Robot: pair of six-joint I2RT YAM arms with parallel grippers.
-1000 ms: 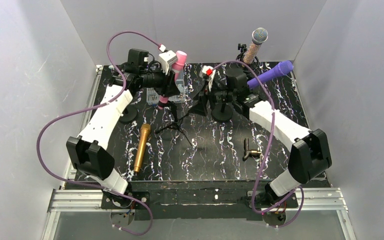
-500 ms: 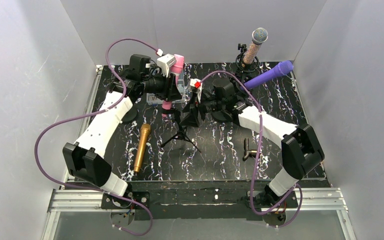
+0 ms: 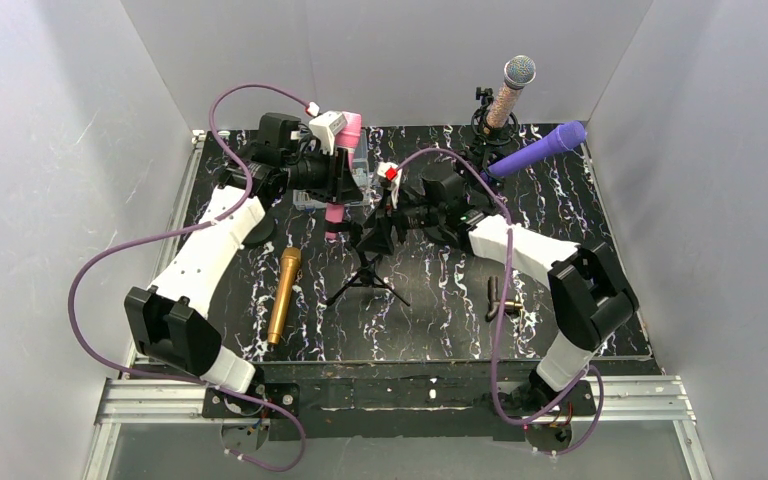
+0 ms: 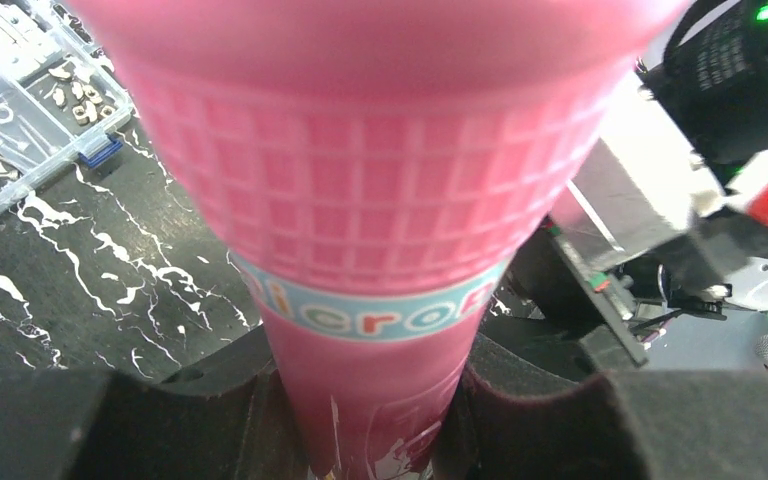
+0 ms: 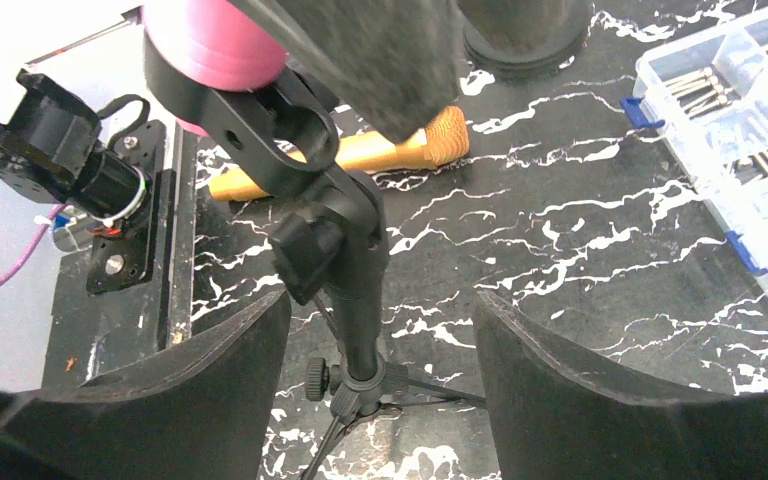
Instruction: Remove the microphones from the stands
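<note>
To the left of the stand (image 5: 358, 262), a gold microphone (image 3: 284, 296) lies flat on the table (image 3: 430, 330). Closer to the stand, the left gripper (image 4: 370, 410) is squeezed tight on the pink microphone (image 4: 380, 200), low on its body. The pink microphone stands almost straight up at the top of the stand. Its bottom end sits in the stand's black clip (image 5: 265, 130), so it is not out yet.

The right gripper (image 5: 380, 305) reaches in from the right of the stand. Its two fingers (image 5: 210, 385) are apart, one on each side of the thin pole, and they do not touch it.

I think this is the step of getting hold of the stand. Next, the right fingers should close on the pole. Then the left arm can pull the pink microphone up and out of the clip.

There is open air above the stand to pull into. Just behind the stand is a clear box (image 5: 730, 130) of small parts, so swinging back is risky. To the right of the stand lies a small metal piece (image 3: 500, 298). Far right and back, near the table's edge, are a purple microphone (image 3: 545, 145) and a silver-topped microphone (image 3: 512, 85), well apart from the stand.
</note>
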